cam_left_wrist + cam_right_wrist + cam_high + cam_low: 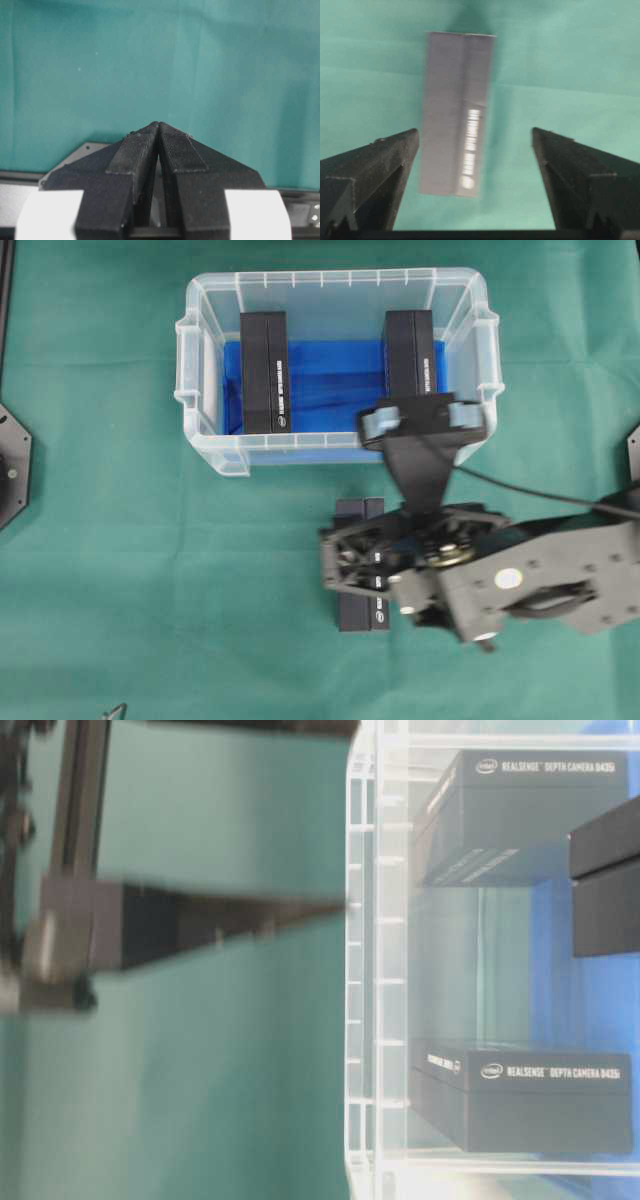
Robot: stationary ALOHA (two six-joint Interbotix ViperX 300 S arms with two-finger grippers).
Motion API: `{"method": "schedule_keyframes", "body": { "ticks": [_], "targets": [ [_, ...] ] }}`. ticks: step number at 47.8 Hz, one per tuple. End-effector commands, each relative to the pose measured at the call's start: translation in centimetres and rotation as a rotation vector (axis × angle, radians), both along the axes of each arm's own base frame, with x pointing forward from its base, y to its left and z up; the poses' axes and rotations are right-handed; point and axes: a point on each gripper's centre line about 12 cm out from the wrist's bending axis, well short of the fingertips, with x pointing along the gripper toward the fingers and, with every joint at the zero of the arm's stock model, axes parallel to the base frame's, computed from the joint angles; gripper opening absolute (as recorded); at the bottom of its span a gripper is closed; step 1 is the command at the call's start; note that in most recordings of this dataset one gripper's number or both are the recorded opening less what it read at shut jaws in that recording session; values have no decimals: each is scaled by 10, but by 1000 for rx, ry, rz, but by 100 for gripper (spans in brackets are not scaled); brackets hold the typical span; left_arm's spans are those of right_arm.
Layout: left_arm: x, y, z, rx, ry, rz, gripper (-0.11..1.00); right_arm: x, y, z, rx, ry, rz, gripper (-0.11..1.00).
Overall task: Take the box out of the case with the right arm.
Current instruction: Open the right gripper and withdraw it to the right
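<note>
Clear case (205, 360) sits at the far middle of the green cloth (110, 540), its ribbed rim all round, blue sheet (330, 390) on the floor.

Boxes, counted: three black ones. Two stand inside the case: the left box (264, 372) near the left wall, the right box (409, 352) near the right wall, a wide strip of blue sheet bare between them. The third box (361, 525) lies outside on the cloth, just in front of the case's near wall, apart from it.

Right arm (540, 575) reaches in from the right edge, over the third box. Right gripper (475, 150) hangs above that box with jaws spread wide, both fingers clear of its long sides, holding nothing.

Left gripper (159, 132): fingers pressed together, tips meeting, nothing between them, bare cloth beyond.

Cloth left of the case and along the near edge is bare.
</note>
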Motion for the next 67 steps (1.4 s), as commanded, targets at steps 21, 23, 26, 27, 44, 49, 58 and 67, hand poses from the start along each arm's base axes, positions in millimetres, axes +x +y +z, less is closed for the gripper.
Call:
{"method": "schedule_keyframes", "body": {
  "ticks": [21,23,26,27,44,49,58,67],
  "targets": [
    [2,0,1,4,-10,-8,0,-127,-15,21,48,-74,-9,91],
    [1,-1,1,4,-7,-10,0,-137,-18,20,52,-81,-9,91],
    [1,0,0,7,-4,-10,0,-151,-20,21,59,-94,-1,91],
    [1,0,0,7,-4,-10,0,-155,-21,21,60,-94,3,91],
    [3,-1,-2,7,7,-8,0,-198,-35,17,46,-85,41,91],
    [4,-1,-3,8,13,-8,0,-196,-42,17,24,-90,35,91],
    [7,0,-6,16,26,-5,0,-195,-74,20,-8,-81,23,91],
    [7,0,-7,16,27,-6,0,-192,-121,23,-43,-57,41,91]
  ]
}}
